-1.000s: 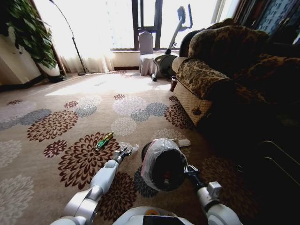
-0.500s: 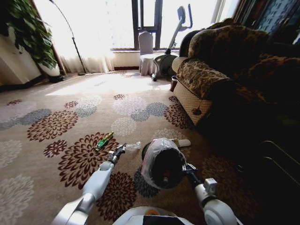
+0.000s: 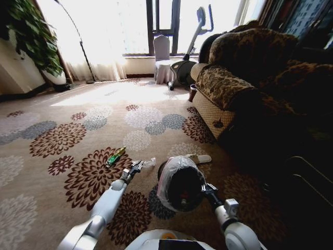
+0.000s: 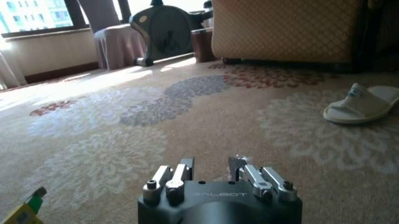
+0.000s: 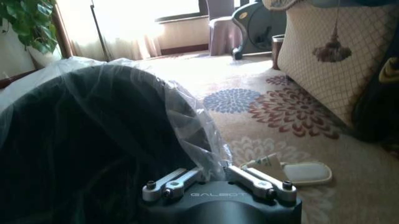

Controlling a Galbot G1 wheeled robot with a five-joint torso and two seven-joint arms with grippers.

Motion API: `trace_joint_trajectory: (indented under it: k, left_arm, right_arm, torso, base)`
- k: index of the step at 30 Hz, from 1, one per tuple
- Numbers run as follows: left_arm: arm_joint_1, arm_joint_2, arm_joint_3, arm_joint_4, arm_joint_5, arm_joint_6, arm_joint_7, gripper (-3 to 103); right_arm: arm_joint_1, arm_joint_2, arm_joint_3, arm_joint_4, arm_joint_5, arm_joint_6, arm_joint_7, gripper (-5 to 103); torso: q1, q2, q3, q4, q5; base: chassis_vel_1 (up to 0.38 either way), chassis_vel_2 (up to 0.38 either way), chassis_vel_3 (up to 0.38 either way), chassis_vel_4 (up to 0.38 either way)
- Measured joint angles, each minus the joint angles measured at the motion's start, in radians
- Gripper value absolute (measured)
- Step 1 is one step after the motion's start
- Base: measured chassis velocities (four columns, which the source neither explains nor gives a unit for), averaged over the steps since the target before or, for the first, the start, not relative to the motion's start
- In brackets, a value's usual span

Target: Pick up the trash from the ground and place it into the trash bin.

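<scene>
The trash bin (image 3: 182, 183) is a black round bin with a translucent bag liner, held tilted just above the carpet. My right gripper (image 3: 207, 188) is shut on its rim; the right wrist view shows the same gripper (image 5: 212, 174) clamped on the liner-covered edge of the bin (image 5: 87, 140). Two pieces of trash lie on the carpet: a clear plastic film (image 3: 148, 163) and a green foil wrapper (image 3: 115, 156). My left gripper (image 3: 135, 168) hovers low beside the film, open. In the left wrist view the left gripper (image 4: 212, 169) has only carpet between its fingers, with the wrapper (image 4: 25, 212) off to one side.
A white slipper (image 3: 201, 159) lies just beyond the bin. A patterned sofa (image 3: 244, 83) fills the right side. An exercise machine (image 3: 184, 65) and a covered chair (image 3: 162, 57) stand by the window, a floor lamp (image 3: 78, 39) and a plant (image 3: 31, 36) at far left.
My left arm has risen slightly, and its gripper stays beside the film. The bin in my right gripper has sunk a little lower.
</scene>
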Motion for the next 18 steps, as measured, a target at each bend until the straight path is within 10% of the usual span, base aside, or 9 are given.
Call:
trace_joint_trajectory:
  k: [4,18]
  left_arm:
    - [-0.032,0.017,-0.001,0.049,0.133,0.012,-0.029,54]
    - [-0.144,-0.026,-0.023,0.288,0.185,0.028,0.106,100]
  right_arm:
    - [0.004,-0.013,-0.004,0.003,0.006,0.004,-0.007,0]
    - [-0.046,-0.007,0.04,0.02,-0.006,0.022,-0.006,0]
  torso:
    - [0.0,0.0,0.0,0.0009,0.0002]
    - [0.0,0.0,0.0,0.0003,0.0]
  base:
    - [0.0,0.0,0.0,0.0]
    - [0.0,0.0,0.0,0.0]
